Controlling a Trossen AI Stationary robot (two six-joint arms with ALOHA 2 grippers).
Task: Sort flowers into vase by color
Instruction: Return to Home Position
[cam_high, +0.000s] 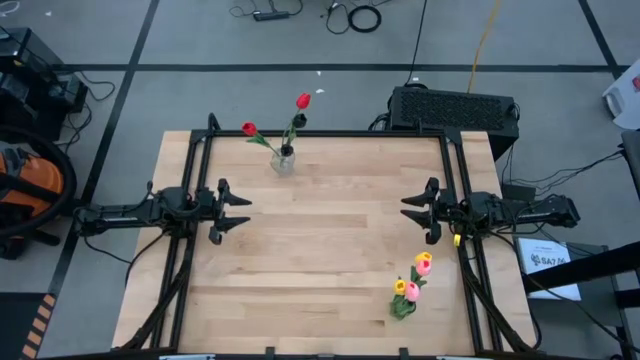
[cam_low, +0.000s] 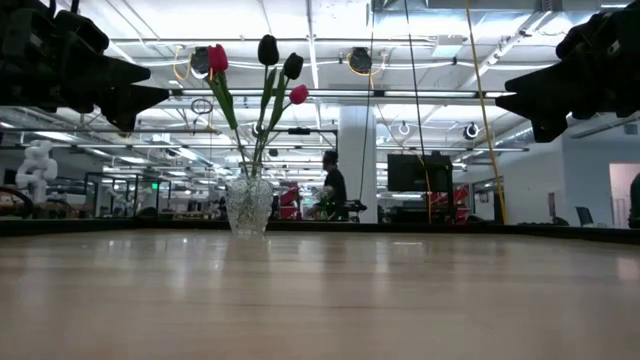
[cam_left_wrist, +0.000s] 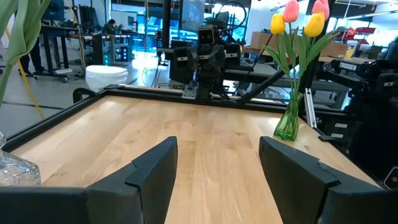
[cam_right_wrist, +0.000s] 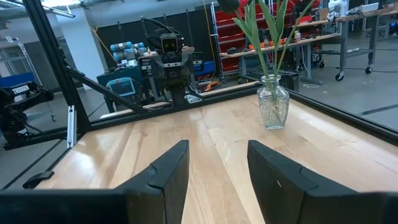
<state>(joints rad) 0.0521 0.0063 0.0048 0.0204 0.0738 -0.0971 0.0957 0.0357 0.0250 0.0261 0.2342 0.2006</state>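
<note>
Left gripper (cam_high: 240, 212): hangs over the left side of the wooden table (cam_high: 330, 250), fingers spread wide, nothing between them. Right gripper (cam_high: 410, 208): faces it from the right side, less wide open, equally empty.

Green vase (cam_high: 402, 308): stands near the right gripper, toward the table's lower edge in the high view, well apart from the left gripper. Holds pink tulips (cam_left_wrist: 290, 10) and yellow tulips (cam_left_wrist: 278, 23), upright.

Clear glass vase (cam_high: 284, 162): stands toward the opposite edge, nearer the left gripper than the right. Holds red tulips (cam_low: 217, 58) and dark maroon tulips (cam_low: 268, 48), stems splayed.
</note>
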